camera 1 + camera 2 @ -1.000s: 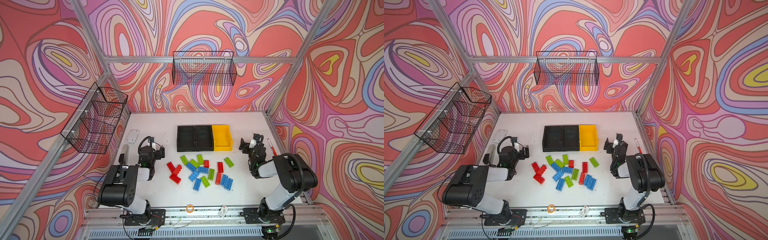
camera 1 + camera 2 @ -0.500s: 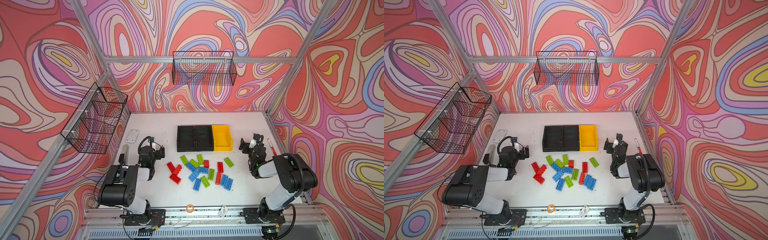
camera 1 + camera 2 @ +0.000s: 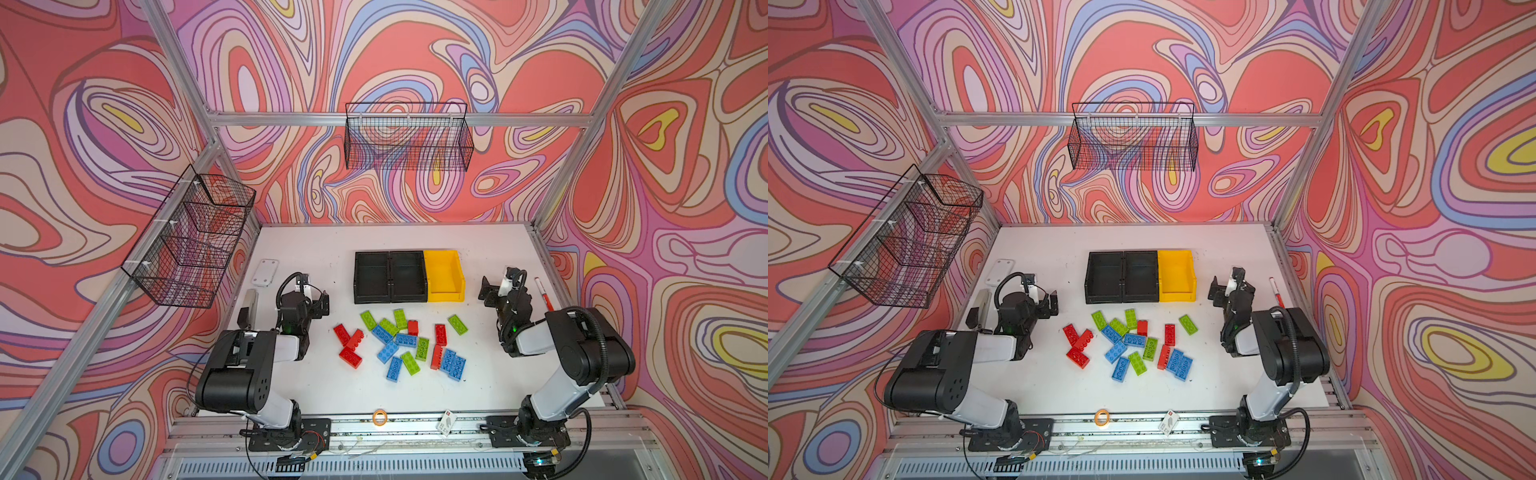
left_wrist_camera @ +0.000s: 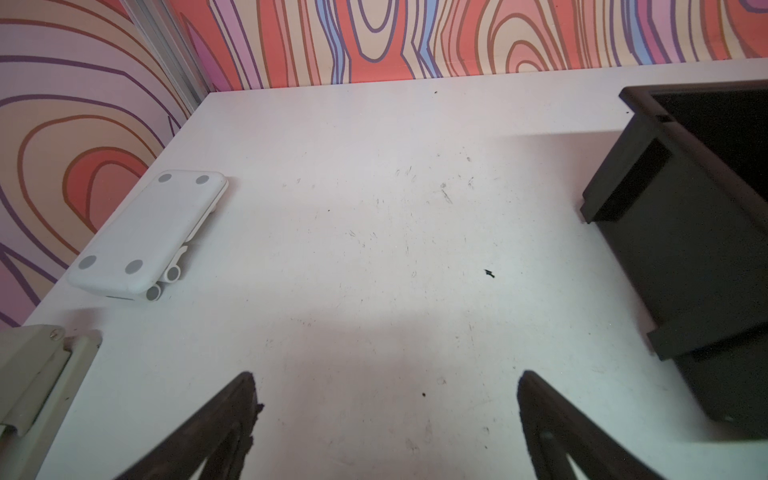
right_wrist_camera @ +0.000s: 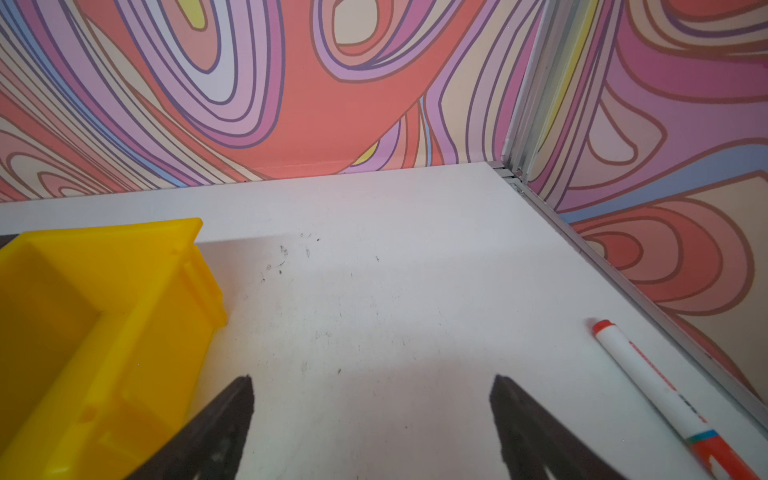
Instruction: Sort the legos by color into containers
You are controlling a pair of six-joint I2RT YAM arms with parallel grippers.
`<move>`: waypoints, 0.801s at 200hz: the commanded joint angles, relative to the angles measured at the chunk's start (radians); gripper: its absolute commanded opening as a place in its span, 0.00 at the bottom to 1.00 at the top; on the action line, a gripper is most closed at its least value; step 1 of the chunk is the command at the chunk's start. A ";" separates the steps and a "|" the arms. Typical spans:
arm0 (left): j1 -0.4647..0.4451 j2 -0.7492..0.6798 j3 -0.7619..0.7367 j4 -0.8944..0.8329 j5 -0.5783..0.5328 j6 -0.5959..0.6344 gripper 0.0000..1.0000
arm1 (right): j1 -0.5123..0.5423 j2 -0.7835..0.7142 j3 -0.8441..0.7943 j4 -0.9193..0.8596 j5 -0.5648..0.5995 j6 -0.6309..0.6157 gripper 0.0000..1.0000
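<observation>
Legos lie loose in a pile at mid-tabletop, somewhat nearer the front edge than the back, w/ red, blue & green mixed. Their long axes point every which way, mostly diag., and several touch or overlap at the ctr. Three red ones sit together on the pile's left side. A lone green brick lies apart toward the right edge, diag. Every brick is on the tabletop, none in a bin. Containers: two black bins & a yellow bin stand side by side, walls touching, in a row parallel to the back edge just behind the pile. Yellow is at the right end, and each bin's long axis runs front-to-back. Left end effector hangs low toward the left edge, jaws wide apart w/ only bare tabletop btwn them. A white flat pad lies beyond it toward the back-left corner. Right end effector hangs toward the right edge, jaws apart on nothing, btwn the yellow bin & a red-capped marker lying along that edge. Open room: a bare strip from bins to back edge, another from pile to front edge, plus lanes on both flanks.
</observation>
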 commanded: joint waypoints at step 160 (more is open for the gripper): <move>-0.286 -0.951 0.163 -1.300 -0.068 -0.621 0.63 | 0.120 -0.784 0.006 -1.189 -0.291 0.400 0.73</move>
